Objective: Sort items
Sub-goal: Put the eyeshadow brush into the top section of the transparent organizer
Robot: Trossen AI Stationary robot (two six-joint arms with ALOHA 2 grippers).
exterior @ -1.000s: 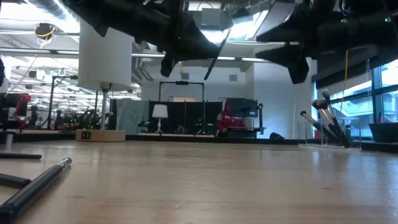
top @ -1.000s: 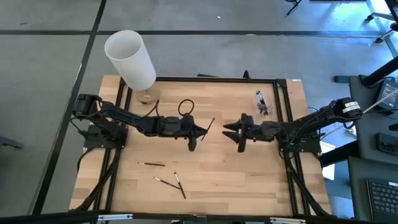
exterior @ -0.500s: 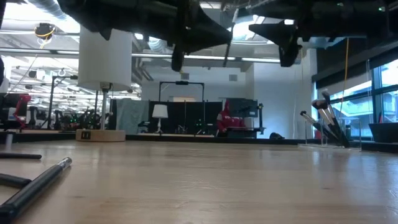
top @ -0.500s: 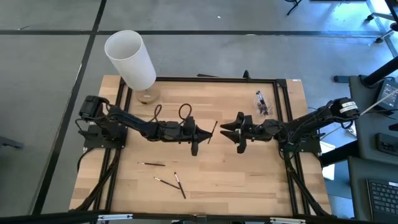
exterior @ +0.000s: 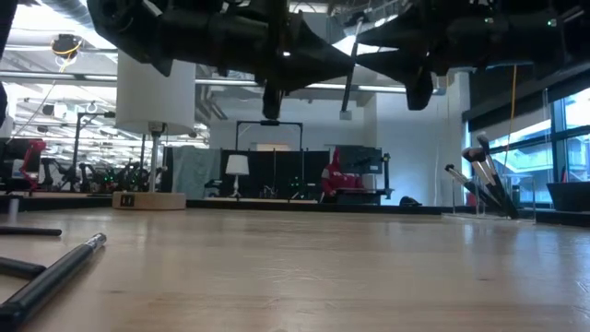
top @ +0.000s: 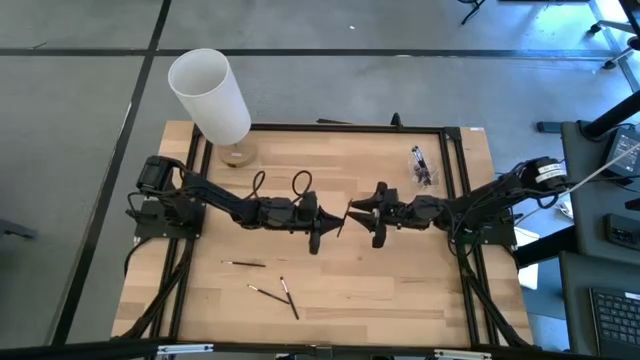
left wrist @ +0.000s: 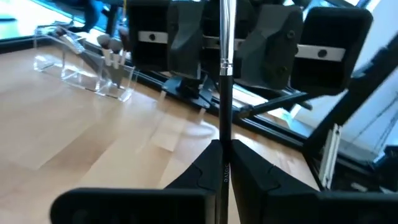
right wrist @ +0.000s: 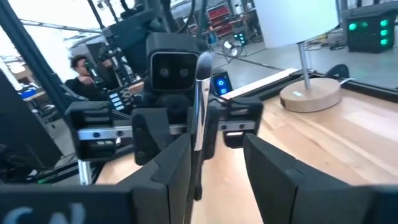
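Note:
A slim makeup brush [top: 344,221] with a dark handle, silver ferrule and tufted tip stands nearly upright above the table's middle. My left gripper [top: 336,216] is shut on it. My right gripper [right wrist: 217,152] faces it, open. Its fingers stand on either side of the brush [right wrist: 200,106], which is close to one finger [right wrist: 180,162]. Three more brushes [top: 243,264] [top: 268,293] [top: 291,298] lie flat on the near-left tabletop. My left gripper pinches the brush's dark handle [left wrist: 222,163] between its two fingers, coming level from the table's left, fingers across the shaft. The brush is clear of the table, tuft up, with its lower end [exterior: 343,114] hanging below the fingers. My right gripper: whether the near finger touches the brush, I cannot tell.
A white lamp [top: 210,95] on a round wooden base [top: 236,155] stands at the far left corner. A clear holder with brushes [top: 422,167] sits at the far right. A black frame [top: 350,128] rims the table.
My left gripper has carried the brush toward the table's right edge. My right gripper has come toward the table's left, and its fingers now stand on either side of the brush. The brush has stayed upright and clear of the table.

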